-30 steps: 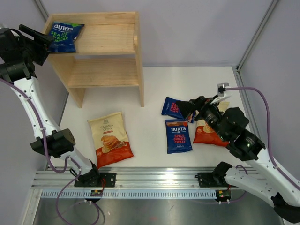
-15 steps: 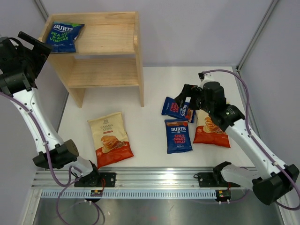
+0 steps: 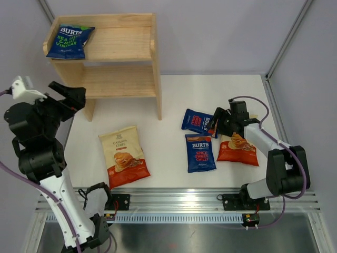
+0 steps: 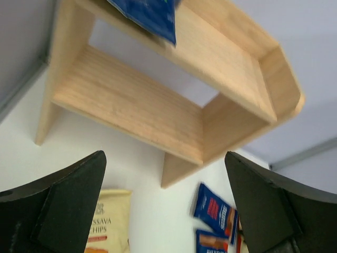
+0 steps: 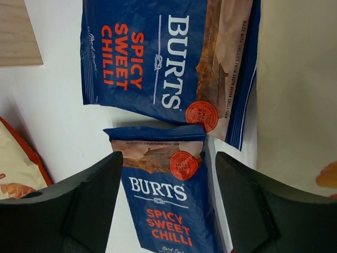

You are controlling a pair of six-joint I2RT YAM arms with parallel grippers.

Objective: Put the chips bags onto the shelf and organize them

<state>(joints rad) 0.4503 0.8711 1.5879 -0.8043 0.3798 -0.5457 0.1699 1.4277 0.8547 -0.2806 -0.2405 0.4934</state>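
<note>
The wooden shelf (image 3: pixel 118 79) stands at the back left. One blue BURTS bag (image 3: pixel 67 41) lies on the left of its top tier and also shows in the left wrist view (image 4: pixel 150 16). Two blue Spicy Sweet Chilli bags lie on the table, one tilted (image 3: pixel 197 121) and one upright (image 3: pixel 200 153). Cream bags lie at the front left (image 3: pixel 124 155) and at the right (image 3: pixel 238 147). My left gripper (image 3: pixel 68 95) is open and empty, left of the shelf. My right gripper (image 5: pixel 168 158) is open, low over the top of the near blue bag (image 5: pixel 163 200), below the tilted one (image 5: pixel 158 58).
The shelf's lower tier (image 4: pixel 126 113) holds nothing. A grey wall runs close along the left. The right cream bag (image 5: pixel 295 105) lies just beside my right finger. The shelf's foot (image 5: pixel 18 31) shows in the right wrist view.
My left arm has drawn back from the shelf's top tier, leaving the blue bag there. My right gripper has come down low over the two blue bags.
</note>
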